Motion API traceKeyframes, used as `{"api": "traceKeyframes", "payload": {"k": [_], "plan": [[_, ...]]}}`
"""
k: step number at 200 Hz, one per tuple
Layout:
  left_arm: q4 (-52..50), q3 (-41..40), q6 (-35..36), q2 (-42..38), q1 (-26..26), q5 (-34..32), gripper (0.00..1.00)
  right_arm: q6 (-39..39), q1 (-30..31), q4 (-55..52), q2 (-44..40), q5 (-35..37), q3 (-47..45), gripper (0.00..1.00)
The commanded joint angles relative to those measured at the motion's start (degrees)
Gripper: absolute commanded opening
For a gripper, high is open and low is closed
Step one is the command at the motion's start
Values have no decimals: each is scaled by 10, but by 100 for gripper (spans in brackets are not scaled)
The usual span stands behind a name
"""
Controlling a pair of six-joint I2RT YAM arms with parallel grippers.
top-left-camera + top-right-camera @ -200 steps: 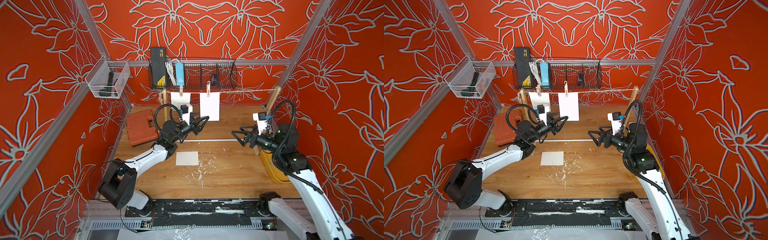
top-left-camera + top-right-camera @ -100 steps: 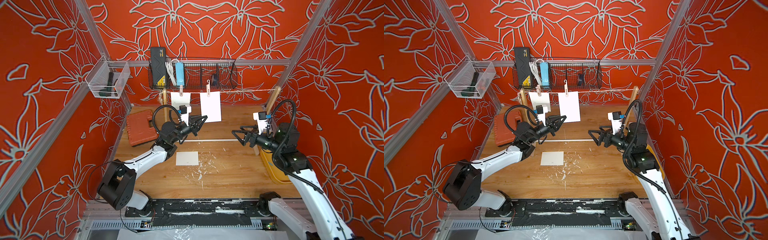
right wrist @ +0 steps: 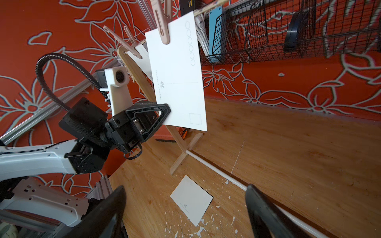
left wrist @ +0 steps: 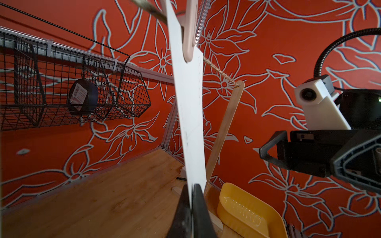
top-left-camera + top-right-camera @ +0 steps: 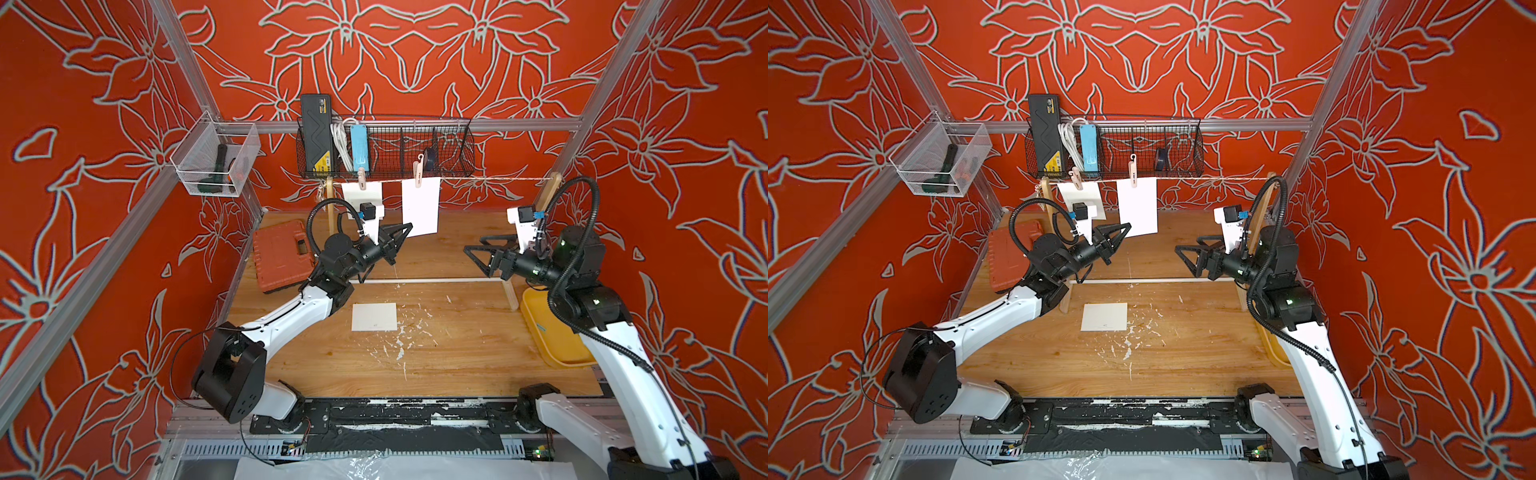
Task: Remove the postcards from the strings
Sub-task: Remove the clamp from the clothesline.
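The strings (image 5: 490, 179) run as one twine between two wooden uprights. Two postcards hang from it on pink pegs: a left one (image 5: 368, 193) and a middle one (image 5: 421, 205). A third postcard (image 5: 374, 316) lies flat on the floor. My left gripper (image 5: 409, 226) is shut on the middle postcard's lower corner; the left wrist view shows the card (image 4: 189, 103) edge-on, pinched between the jaws (image 4: 191, 197). My right gripper (image 5: 473, 245) hangs open and empty to the right, apart from the cards, and in its wrist view (image 3: 185, 188) it faces the held card (image 3: 179, 78).
An orange tool case (image 5: 282, 253) lies at the left wall and a yellow tray (image 5: 548, 332) at the right. A black wire basket (image 5: 386, 149) hangs just behind the twine. The stand's white rod (image 5: 436, 281) crosses the floor between the uprights.
My left gripper's jaws have closed on the middle postcard's lower corner. The right arm has risen a little and its jaws stay wide.
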Motion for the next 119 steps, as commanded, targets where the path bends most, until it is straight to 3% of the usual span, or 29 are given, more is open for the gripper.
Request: {"api": "traceKeyframes", "payload": {"k": [1,42,119], "plan": [[-30,25,6,-15,7,8,0,-39,4,-30,31,-33,60,90],[-45,30,-10,-13,15,16,0,-50,5,-42,101,-70,170,91],[-47,28,-14,-13,20,25,0,-55,10,-105,221,-63,368,95]]}}
